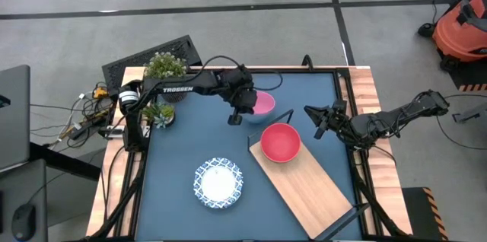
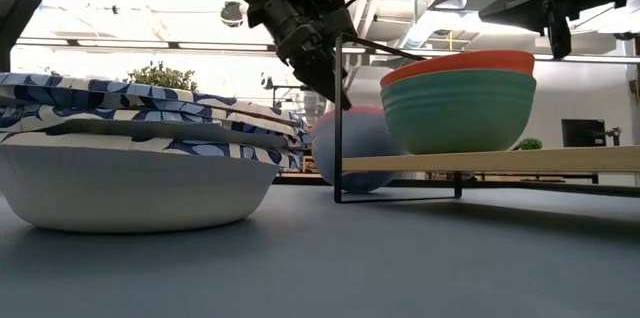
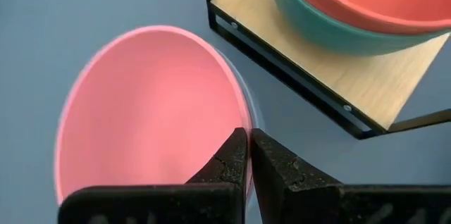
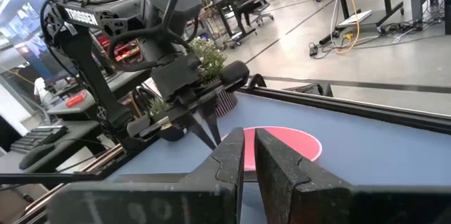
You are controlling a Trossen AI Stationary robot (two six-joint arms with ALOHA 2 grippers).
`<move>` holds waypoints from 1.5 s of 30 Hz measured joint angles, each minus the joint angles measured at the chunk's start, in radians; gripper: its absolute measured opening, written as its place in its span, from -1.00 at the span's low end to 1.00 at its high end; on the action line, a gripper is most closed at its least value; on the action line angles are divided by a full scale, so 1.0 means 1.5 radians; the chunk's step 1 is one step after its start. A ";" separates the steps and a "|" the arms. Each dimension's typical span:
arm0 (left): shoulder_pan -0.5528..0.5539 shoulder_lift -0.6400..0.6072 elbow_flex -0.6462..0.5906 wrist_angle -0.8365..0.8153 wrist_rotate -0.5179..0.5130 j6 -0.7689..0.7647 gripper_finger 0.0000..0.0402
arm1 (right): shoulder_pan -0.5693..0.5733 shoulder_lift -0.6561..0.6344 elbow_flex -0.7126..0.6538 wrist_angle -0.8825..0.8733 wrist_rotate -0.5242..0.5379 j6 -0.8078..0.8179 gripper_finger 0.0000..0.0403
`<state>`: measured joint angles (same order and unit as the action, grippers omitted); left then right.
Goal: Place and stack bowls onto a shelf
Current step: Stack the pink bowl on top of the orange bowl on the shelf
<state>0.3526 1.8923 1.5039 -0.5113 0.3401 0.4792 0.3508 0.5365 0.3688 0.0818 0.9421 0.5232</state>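
A pink bowl (image 1: 263, 105) sits on the blue table just beyond the shelf's far end. My left gripper (image 3: 248, 155) is shut on its rim. A red bowl (image 1: 280, 141) is nested in a green bowl (image 2: 460, 108) on the far end of the light-wood shelf (image 1: 308, 189), inside its black wire frame (image 3: 282, 76). A stack of blue-and-white patterned bowls (image 1: 218, 182) stands on the table left of the shelf. My right gripper (image 1: 319, 124) hovers slightly open above the table's right side, near the shelf's far end, holding nothing. My left gripper pinches the pink bowl's rim (image 3: 243, 122) on its left side, one finger (image 3: 225, 160) inside the bowl and the other (image 3: 278, 164) outside. The fingers slant down at it from above. In the low view the bowl's underside (image 2: 350, 158) rests on the table.
Two potted plants (image 1: 166, 67) (image 1: 158, 113) stand at the table's far left corner, beside the left arm's base. The wire frame's upright (image 2: 338, 118) stands close to the held bowl. Bare blue tabletop (image 1: 175, 151) lies left of the patterned stack.
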 joint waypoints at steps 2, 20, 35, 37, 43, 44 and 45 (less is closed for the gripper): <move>0.000 0.000 -0.002 -0.006 -0.004 -0.002 -0.99 | 0.000 0.000 0.000 0.000 0.000 0.000 -0.69; -0.003 0.001 -0.002 -0.041 -0.008 0.021 -0.08 | 0.000 0.000 0.000 0.000 -0.001 0.000 -0.69; -0.022 0.005 -0.003 -0.096 -0.021 0.156 -0.02 | 0.000 0.000 0.000 0.000 -0.001 0.002 -0.69; -0.021 0.005 -0.003 -0.094 -0.021 0.162 -0.02 | 0.000 0.000 0.000 0.000 -0.001 0.002 -0.69; -0.020 0.005 -0.003 -0.094 -0.019 0.208 -0.02 | 0.000 0.000 0.000 0.000 -0.001 0.006 -0.69; -0.020 0.005 -0.003 -0.094 -0.018 0.212 -0.02 | 0.000 0.000 0.000 0.000 -0.001 0.006 -0.69; -0.020 0.005 -0.003 -0.094 -0.018 0.215 -0.02 | 0.000 0.000 0.000 0.000 -0.001 0.006 -0.69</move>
<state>0.3222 1.9003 1.5002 -0.6525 0.3136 0.8019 0.3508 0.5362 0.3690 0.0823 0.9405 0.5327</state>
